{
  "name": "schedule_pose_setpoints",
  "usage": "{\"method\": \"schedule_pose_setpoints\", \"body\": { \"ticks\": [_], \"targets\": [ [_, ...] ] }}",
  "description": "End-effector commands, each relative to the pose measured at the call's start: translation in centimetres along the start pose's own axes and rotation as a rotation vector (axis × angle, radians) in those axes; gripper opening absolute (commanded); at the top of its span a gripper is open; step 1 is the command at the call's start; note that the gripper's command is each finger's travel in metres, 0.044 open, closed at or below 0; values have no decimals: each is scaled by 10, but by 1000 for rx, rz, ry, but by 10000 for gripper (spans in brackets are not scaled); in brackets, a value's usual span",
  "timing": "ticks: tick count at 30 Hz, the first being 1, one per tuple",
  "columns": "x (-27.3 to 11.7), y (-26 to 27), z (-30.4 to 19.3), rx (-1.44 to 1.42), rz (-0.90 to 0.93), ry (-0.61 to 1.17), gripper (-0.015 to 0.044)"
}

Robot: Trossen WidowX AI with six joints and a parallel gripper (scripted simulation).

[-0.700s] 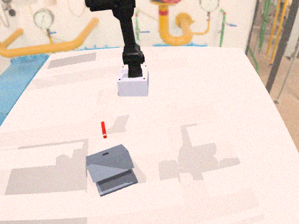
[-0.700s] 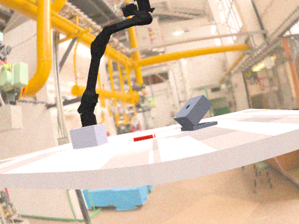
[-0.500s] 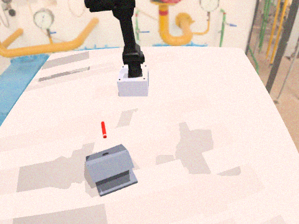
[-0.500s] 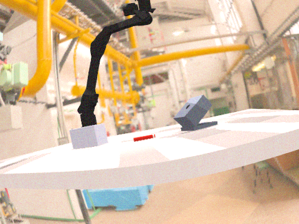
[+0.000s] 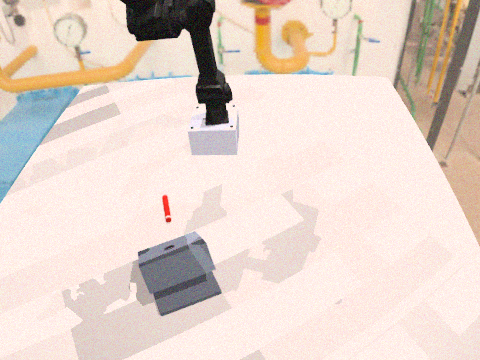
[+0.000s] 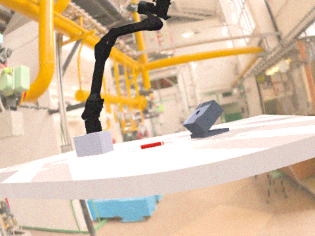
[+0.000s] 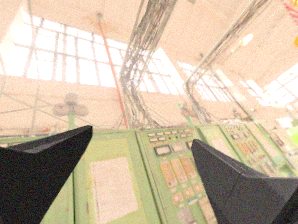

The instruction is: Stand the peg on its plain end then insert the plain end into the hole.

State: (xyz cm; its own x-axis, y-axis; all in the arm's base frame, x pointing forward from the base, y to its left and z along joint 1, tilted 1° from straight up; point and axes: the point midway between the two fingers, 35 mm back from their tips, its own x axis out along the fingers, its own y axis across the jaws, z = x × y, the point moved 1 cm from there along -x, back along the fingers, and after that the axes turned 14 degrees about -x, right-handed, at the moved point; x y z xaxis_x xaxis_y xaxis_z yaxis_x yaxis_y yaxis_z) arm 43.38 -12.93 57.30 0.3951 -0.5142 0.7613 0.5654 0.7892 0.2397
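A red peg (image 5: 166, 207) (image 6: 151, 145) lies on its side on the table, between the arm's base and the panel. Its white band is near the end that faces the panel. The grey sloped panel (image 5: 175, 267) (image 6: 207, 115) stands on a flat foot. Its single hole (image 5: 169, 247) (image 6: 197, 112) shows as a dark spot in the sloped face. My gripper (image 7: 143, 137) is wide open in the wrist view, with nothing between its fingers. The arm holds it high above the table, far from the peg and panel. Its fingertips are out of frame in the top view.
The arm (image 5: 204, 55) (image 6: 98, 69) rises from a pale box-shaped base (image 5: 215, 142) (image 6: 94, 144) on the white table (image 5: 350, 200) (image 6: 138, 177). The wrist view shows only background walls, windows and green cabinets beyond the fingers. Shadows fall across the table around the panel.
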Motion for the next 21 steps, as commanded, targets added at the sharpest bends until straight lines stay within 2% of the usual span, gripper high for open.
{"method": "schedule_pose_setpoints", "body": {
  "ticks": [1,11,21],
  "targets": [
    [-3,0,-24,-95,43,90,440],
    [-25,-6,-93,-309,152,334,440],
    [-63,-23,-160,-503,277,592,440]
  ]
}}
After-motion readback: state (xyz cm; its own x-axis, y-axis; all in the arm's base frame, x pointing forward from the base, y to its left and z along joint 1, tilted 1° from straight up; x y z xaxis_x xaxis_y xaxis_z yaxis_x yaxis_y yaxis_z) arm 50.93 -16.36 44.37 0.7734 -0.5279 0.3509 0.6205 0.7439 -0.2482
